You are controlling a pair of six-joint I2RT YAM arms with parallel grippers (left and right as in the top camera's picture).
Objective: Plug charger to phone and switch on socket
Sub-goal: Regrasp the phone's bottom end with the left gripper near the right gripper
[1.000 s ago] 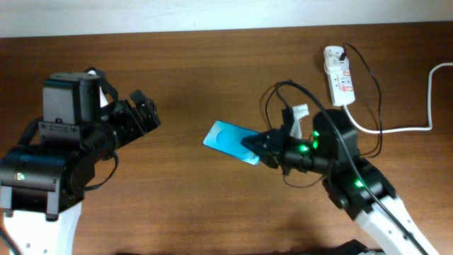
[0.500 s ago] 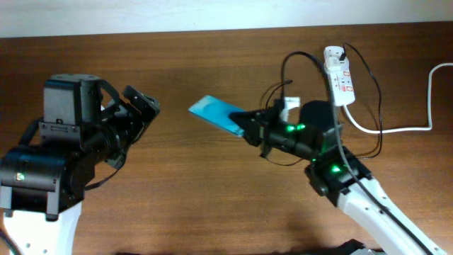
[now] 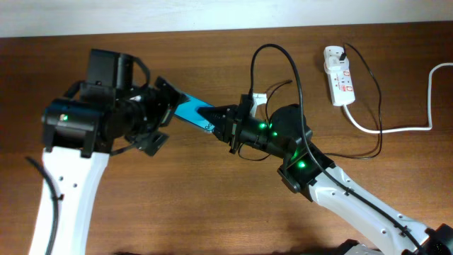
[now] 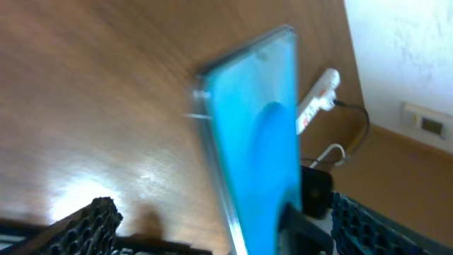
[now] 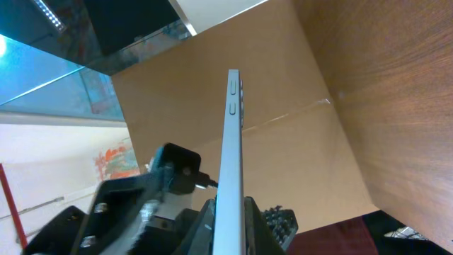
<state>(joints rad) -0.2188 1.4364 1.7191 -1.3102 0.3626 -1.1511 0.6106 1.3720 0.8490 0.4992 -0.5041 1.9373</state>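
A: Overhead first. Where's the phone?
B: The phone (image 3: 192, 108) is off the desk (image 3: 177, 205), tilted in the air over its middle. The right gripper (image 3: 218, 119) is clamped on one end. The left gripper (image 3: 164, 117) is spread wide around the other end, not closed on it. The socket (image 3: 338, 74) lies by the far edge, toward the right corner. The charger cable (image 3: 296, 74) runs under the right arm; I can't find its plug tip.
A: Left wrist?
B: Blue screen mid-frame between wide-apart fingers (image 4: 88, 223), no contact visible.
A: Right wrist?
B: The phone shows edge-on, pinched at its lower end.
A: Step?
B: Looks like a handover. Plugging hasn't begun and the switch is untouched. Next the left should close squarely on the free end before the right lets go. That frees the right for the plug.
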